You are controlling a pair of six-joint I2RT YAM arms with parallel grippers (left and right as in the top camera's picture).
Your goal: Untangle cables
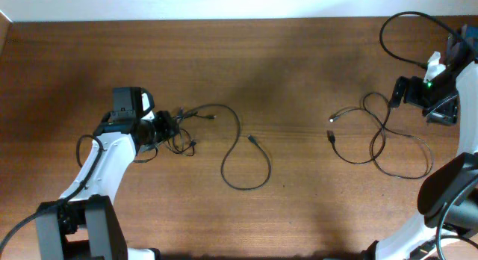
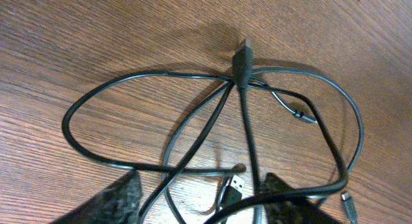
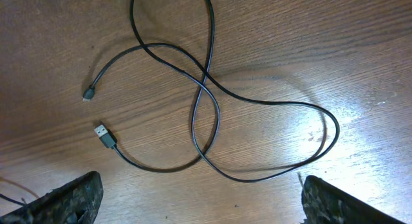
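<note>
Overhead view: on the wooden table [image 1: 299, 58] the cables lay in 2 groups. The tangled cables [image 1: 185, 133] sat at left centre, directly in front of the left gripper [image 1: 166, 129], with 1 long loop [image 1: 250, 178] trailing toward the middle of the frame. The loose cable [image 1: 377, 140] lay in open curves at right, its upper bend just beside the right gripper [image 1: 396, 96] at the upper right. Left wrist view: the left gripper [image 2: 201, 188] stood partly open, its fingers [image 2: 119, 201] at the bottom edge, with several strands of the tangled cables [image 2: 193, 130] lying in the gap between them and 1 strand crossing the right-hand finger; nothing was pinched between the 2. A black plug [image 2: 241, 60] rose at upper centre where the strands met, and a silver-tipped plug [image 2: 235, 185] lay between the fingers. Right wrist view: the right gripper [image 3: 201, 192] was wide open and held nothing, its fingers [image 3: 71, 198] in the 2 bottom corners. The loose cable [image 3: 206, 89] crossed itself at centre frame, with its flat plug [image 3: 103, 135] and its small plug [image 3: 88, 94] at left.
</note>
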